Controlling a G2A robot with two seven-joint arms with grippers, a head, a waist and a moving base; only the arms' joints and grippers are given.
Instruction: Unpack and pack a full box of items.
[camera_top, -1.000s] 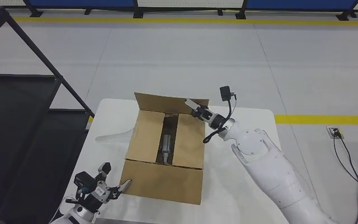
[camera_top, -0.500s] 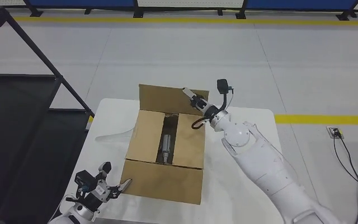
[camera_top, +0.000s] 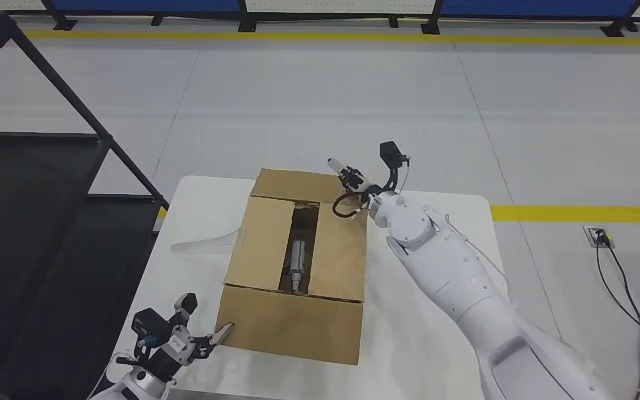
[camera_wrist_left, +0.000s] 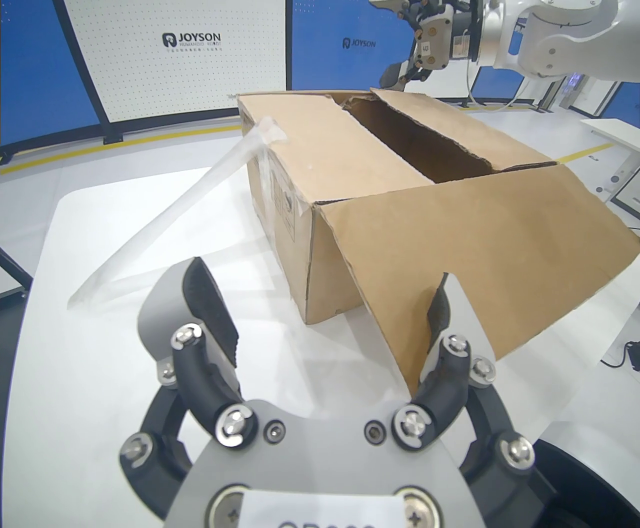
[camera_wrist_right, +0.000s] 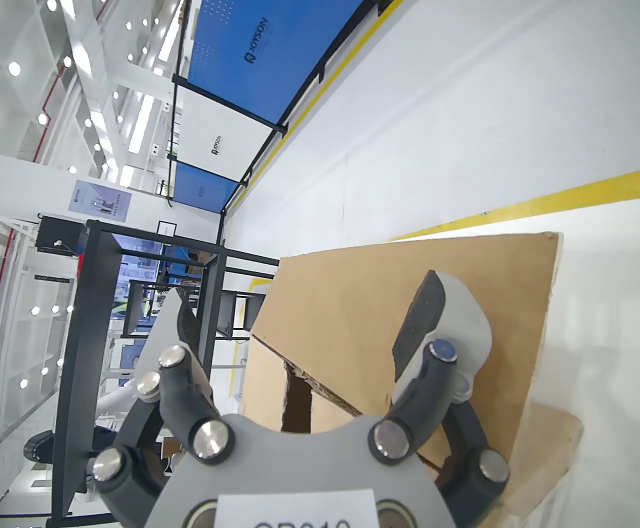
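Two long top flaps of the box lie nearly shut, leaving a narrow slot between them. A grey item shows through the slot. Its long axis runs along the slot, from the box's near side to its far side.

The right gripper hangs at the far side of the box, over the outward-folded far flap. Its fingers are spread and hold nothing. The flap lies beneath them, and contact cannot be confirmed.

The left gripper is just off the box's near corner, low over the worktop. Its fingers are spread and empty, pointing at the near flap, which slopes outward and down. A clear tape strip trails from the box's side onto the worktop.

Judgement: the box is still being opened. The item sits below and nearward of the right gripper, which is the nearer arm. The long flaps probably need folding back before either arm can reach it.
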